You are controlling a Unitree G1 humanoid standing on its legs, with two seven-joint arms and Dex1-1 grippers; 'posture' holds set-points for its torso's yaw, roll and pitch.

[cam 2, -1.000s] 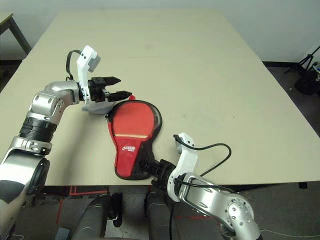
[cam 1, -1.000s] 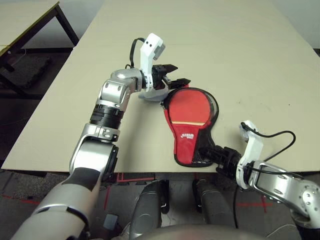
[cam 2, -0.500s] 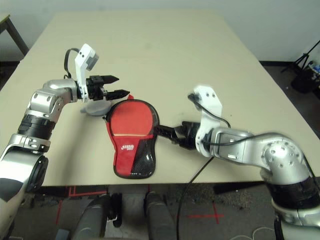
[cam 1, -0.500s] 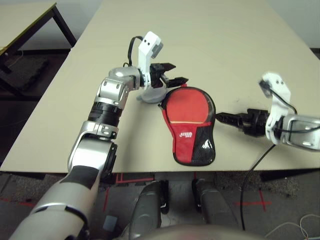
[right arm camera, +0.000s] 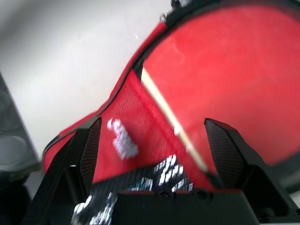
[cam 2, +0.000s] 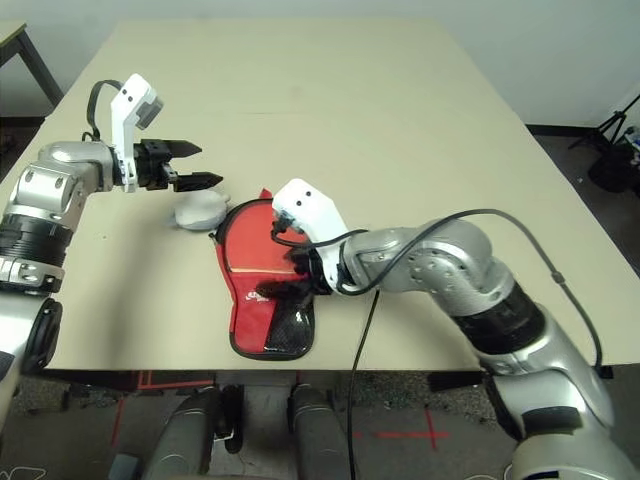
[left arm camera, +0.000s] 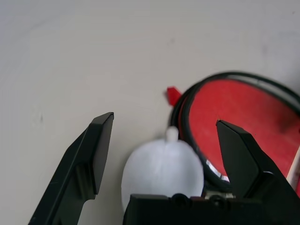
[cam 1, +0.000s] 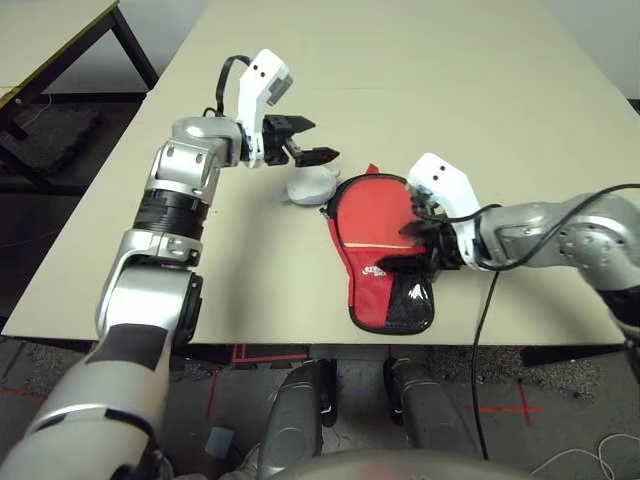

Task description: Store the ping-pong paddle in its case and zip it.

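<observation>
Seemingly our right gripper [cam 1: 412,247] hovers spread over the case [cam 1: 378,250] – to press it flat – while our left gripper [cam 1: 309,140], fingers apart, hangs above the soft wad [cam 1: 311,184].

The case [cam 1: 380,255] lies flat near the table's [cam 1: 450,110] front edge, red with black zipper rim, round end away, red-and-black logo-printed handle end nearest.

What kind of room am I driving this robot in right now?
Probably a lab or test room: a large plain beige table on a grey floor with red tape marks, a second dark-framed table alongside, and a black tripod stand by the wall.
</observation>
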